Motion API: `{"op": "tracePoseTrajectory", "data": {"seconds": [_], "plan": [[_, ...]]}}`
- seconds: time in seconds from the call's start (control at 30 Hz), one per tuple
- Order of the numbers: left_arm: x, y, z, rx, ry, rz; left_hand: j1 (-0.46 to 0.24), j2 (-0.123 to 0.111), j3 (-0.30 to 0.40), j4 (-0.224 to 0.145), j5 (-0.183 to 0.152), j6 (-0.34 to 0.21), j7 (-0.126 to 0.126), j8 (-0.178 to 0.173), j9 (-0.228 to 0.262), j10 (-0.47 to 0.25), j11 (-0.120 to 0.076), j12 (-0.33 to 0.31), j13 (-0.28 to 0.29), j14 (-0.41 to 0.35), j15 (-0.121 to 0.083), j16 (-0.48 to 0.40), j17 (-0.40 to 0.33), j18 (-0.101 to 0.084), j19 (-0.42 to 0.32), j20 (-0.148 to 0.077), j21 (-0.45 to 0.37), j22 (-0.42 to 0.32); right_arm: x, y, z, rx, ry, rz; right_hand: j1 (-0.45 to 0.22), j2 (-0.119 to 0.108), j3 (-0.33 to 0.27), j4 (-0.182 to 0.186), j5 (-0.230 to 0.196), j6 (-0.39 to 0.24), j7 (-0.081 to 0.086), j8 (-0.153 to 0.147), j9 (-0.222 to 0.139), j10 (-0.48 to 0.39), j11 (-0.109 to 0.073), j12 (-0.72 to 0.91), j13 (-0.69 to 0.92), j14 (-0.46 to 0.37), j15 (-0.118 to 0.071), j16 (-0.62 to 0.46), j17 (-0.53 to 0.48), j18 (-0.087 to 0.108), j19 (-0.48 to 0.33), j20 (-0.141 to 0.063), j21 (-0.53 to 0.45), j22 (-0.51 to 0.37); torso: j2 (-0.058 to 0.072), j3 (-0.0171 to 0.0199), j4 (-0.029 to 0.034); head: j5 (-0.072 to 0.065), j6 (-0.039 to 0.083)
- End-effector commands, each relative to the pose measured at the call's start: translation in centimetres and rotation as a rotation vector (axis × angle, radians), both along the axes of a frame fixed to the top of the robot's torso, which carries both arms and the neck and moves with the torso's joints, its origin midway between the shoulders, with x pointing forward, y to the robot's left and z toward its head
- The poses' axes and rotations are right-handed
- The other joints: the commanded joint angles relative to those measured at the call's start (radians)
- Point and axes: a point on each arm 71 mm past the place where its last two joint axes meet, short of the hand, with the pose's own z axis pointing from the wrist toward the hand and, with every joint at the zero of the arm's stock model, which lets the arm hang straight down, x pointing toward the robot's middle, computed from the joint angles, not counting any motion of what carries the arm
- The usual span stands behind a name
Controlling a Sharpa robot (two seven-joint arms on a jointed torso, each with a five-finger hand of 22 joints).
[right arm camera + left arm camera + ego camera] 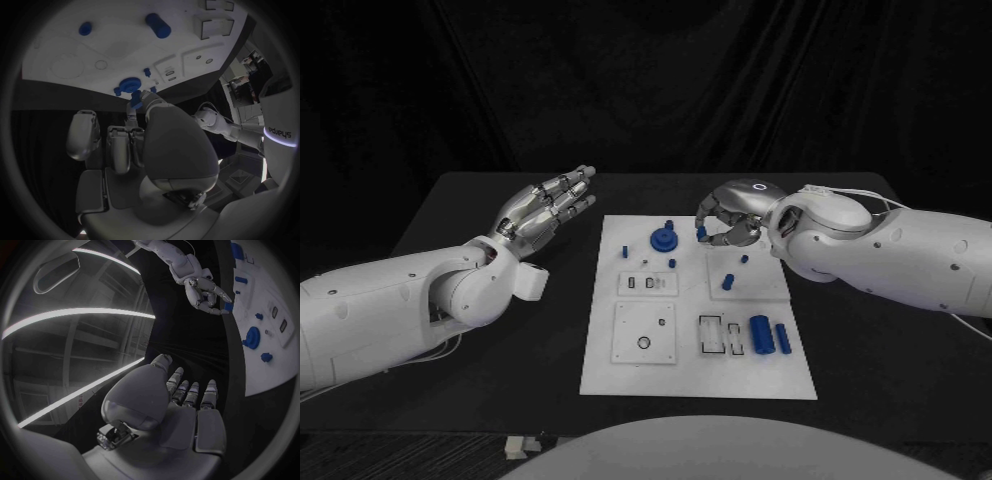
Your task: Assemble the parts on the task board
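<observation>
We are looking down at a black table [516, 350] that is standing before a dark curtain [646, 80], and the white task board [661, 375] is lying in its middle, running from the far half of the table toward the near edge.

We are seeing our left hand [548, 208] hovering over the bare table just beside the board's far left corner, palm empty, fingers stretched out straight and lying side by side; in the left wrist view the same hand [181, 405] is holding nothing.

Our right hand [730, 215] is hanging over the far end of the board with its fingers curled downward. A small blue part [702, 232] is showing at its fingertips, and in the right wrist view a thumb and finger are meeting at a blue piece [135, 105], so we are taking it as pinched there.

Just beside that hand, toward the board's middle, a round blue gear-like part [666, 240] is sitting on the board. A small blue peg [626, 250] is standing on the board's left half, and another [731, 279] on a raised white block near the right hand's wrist.

Toward the near right of the board, well apart from both hands, a thick blue cylinder [760, 333] is lying beside a thinner blue rod [782, 338].
</observation>
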Motion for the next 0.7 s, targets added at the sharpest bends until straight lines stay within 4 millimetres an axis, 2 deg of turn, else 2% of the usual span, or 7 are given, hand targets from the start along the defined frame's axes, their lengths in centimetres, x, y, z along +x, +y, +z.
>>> {"op": "tracePoseTrajectory", "data": {"seconds": [0.03,0.4,0.7], "plan": [[0.0,-0.1,0.0,-0.011,-0.001,-0.012,0.001,-0.002,0.007,-0.002,0.005,0.002,0.004,0.006,0.001,0.0,0.008,0.005,0.002,-0.002,0.007,0.002,0.001,0.011,0.001,0.007,0.005,0.001,-0.8,1.1,-0.7,-0.05,0.03,-0.01,0.012,0.006,0.008,-0.008,0.01,-0.006,0.003,0.008,0.003,0.106,0.007,0.004,0.263,0.096,0.009,-0.006,0.239,0.018,-0.009,0.003,-0.007,0.167,0.002,0.0009,0.0006,0.0,0.0],[0.1,-0.3,-0.1,-0.009,0.006,-0.018,0.001,-0.002,0.007,-0.002,0.005,0.002,0.004,0.006,0.001,0.0,0.008,0.005,0.002,-0.002,0.007,0.002,0.001,0.011,0.001,0.007,0.005,0.001,-3.4,4.5,-2.0,-0.068,0.081,0.07,0.011,0.007,0.009,-0.011,0.016,-0.014,0.007,0.008,0.004,0.106,0.01,0.004,0.263,0.094,0.011,-0.01,0.234,0.02,-0.013,0.005,-0.016,0.164,0.002,0.0007,-0.0005,-0.001,0.0],[0.1,-0.4,-0.1,-0.01,0.01,-0.025,0.0,-0.003,0.008,-0.002,0.005,0.003,0.004,0.007,0.001,0.001,0.008,0.005,0.002,-0.002,0.007,0.002,0.001,0.011,0.0,0.007,0.005,0.001,-4.0,5.7,-2.8,-0.076,0.105,0.086,0.01,0.008,0.009,-0.011,0.015,-0.016,0.008,0.008,0.004,0.106,0.011,0.004,0.263,0.093,0.012,-0.012,0.233,0.021,-0.015,0.005,-0.022,0.163,0.002,0.0008,-0.0009,-0.001,0.0]]}}
